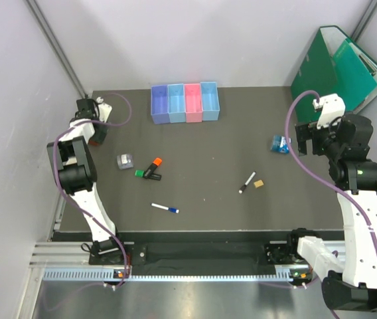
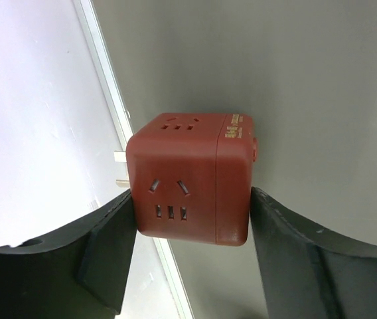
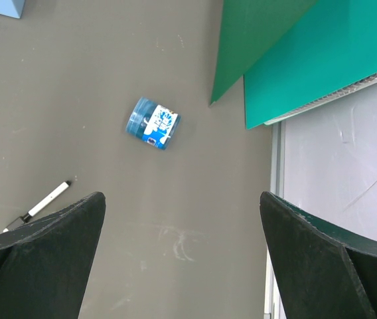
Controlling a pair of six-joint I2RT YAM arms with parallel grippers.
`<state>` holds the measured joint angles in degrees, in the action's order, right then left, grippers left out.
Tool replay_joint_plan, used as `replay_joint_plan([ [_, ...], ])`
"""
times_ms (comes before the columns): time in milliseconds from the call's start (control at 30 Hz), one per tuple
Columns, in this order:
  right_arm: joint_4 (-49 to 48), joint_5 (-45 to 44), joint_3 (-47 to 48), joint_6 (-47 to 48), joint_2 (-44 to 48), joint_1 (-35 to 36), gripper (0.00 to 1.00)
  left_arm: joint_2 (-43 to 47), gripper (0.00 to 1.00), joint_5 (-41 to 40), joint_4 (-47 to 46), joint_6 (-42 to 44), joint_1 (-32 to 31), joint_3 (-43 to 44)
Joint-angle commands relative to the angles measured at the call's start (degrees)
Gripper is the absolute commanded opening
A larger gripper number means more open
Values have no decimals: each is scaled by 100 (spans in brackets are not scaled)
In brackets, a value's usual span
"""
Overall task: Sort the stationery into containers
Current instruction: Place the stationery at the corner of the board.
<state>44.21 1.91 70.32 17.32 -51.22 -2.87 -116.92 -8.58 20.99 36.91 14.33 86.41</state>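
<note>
The four joined bins (image 1: 184, 103) stand at the back centre: purple-blue, light blue, pink, light blue. On the dark mat lie a grey piece (image 1: 125, 161), an orange-and-black highlighter (image 1: 154, 165), a green highlighter (image 1: 146, 175), a white pen with blue cap (image 1: 165, 209), a black-and-white marker (image 1: 247, 182), a tan eraser (image 1: 259, 183) and a blue tape roll (image 1: 281, 144). My left gripper (image 2: 190, 222) is at the mat's far left edge (image 1: 96, 130), opening around a red-brown socket cube (image 2: 188, 179). My right gripper (image 3: 182, 222) is open and empty, above the mat just near-right of the tape roll (image 3: 152, 123).
Green folders (image 1: 338, 66) lean in the back right corner and also show in the right wrist view (image 3: 295, 53). A metal rail (image 2: 119, 126) and a white wall border the mat on the left. The marker's end shows in the right wrist view (image 3: 42, 203).
</note>
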Motion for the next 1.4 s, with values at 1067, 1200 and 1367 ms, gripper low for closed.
replay_joint_plan([
  [1067,-631,872,911,-299,-1415,551,100,1620,93,1808,107,-246,-851,631],
  [1200,-843,916,1518,-536,-2538,639,100,1218,93,1474,80,-219,-1414,903],
  [1367,-616,907,3008,-485,-3893,806,96,357,93,1166,326,-421,-1793,1799],
])
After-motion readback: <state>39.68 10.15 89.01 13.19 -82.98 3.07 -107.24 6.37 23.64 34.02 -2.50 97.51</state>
